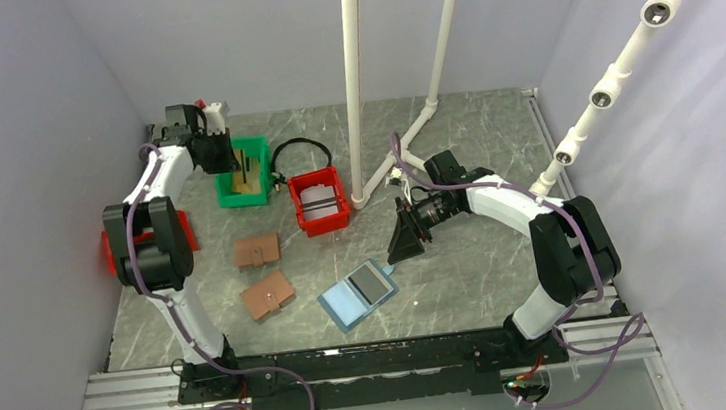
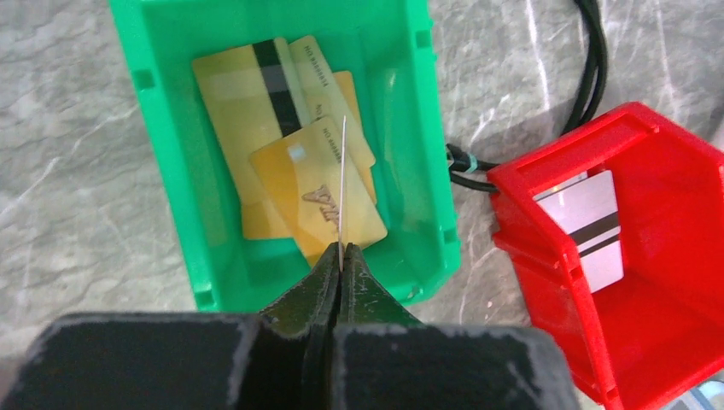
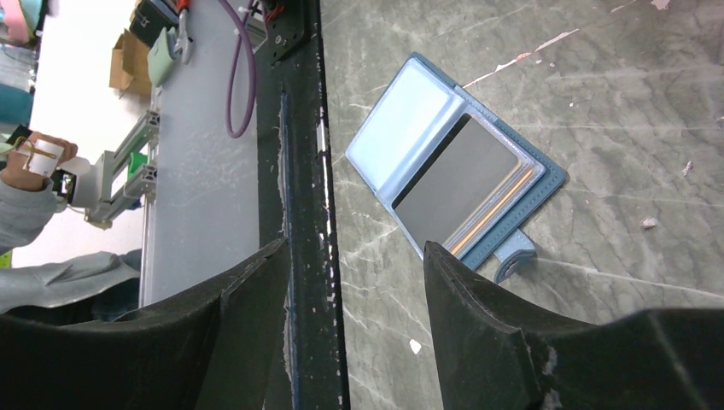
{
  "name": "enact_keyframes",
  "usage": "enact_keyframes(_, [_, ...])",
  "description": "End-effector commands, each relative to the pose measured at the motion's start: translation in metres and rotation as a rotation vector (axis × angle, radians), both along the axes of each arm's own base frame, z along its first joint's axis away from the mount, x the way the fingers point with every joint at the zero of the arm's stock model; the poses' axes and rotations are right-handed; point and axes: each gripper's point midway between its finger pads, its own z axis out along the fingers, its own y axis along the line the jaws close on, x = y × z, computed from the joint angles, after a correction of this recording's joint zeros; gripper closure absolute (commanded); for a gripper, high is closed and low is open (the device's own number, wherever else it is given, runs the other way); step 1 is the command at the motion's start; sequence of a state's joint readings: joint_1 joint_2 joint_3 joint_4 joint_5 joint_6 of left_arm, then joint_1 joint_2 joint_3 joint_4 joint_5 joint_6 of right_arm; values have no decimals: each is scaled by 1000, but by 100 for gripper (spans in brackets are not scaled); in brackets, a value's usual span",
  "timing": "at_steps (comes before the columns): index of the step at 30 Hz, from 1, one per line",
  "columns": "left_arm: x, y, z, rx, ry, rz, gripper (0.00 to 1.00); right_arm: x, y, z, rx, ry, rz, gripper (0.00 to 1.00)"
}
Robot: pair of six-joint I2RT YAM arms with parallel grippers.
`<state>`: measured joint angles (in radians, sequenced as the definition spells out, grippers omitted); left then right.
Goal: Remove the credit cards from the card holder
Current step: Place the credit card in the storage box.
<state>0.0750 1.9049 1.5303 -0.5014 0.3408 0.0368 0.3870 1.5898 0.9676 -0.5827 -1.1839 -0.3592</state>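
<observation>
Left hand (image 2: 340, 256), pinching one credit card (image 2: 342, 184) above the green bin (image 2: 427, 154) at ten o'clock, should release next; right hand (image 3: 354, 248) spread near card holder (image 3: 401, 111).

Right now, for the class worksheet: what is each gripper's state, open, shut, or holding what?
left gripper: shut on a credit card above the green bin.
right gripper: open, holding nothing.
</observation>
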Motion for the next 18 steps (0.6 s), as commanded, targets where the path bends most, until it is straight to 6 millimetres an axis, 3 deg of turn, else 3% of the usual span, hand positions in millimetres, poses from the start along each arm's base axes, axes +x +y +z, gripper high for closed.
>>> enact_keyframes(1, [13, -19, 2, -106, 16, -69, 94, 5, 4, 14, 47, -61, 20, 39])
enact_keyframes(5, [20, 1, -5, -39, 104, 49, 80, 4, 4, 15, 49, -64, 22, 39])
enact_keyframes(7, [28, 20, 10, 35, 69, 155, 65, 5, 4, 15, 49, -66, 23, 39])
enact_keyframes(10, [30, 36, 41, 89, -40, 238, 57, 4, 4, 15, 50, -69, 24, 39])
enact_keyframes(11, [27, 37, 60, 88, -90, 247, 57, 4, 4, 15, 49, -69, 25, 39])
enact_keyframes(15, [4, 26, 101, 32, -210, 234, 54, 5, 3, 16, 44, -87, 26, 39])
enact_keyframes(18, [-23, 16, 119, -47, -277, 260, 39, 6, 2, 19, 37, -122, 21, 39])
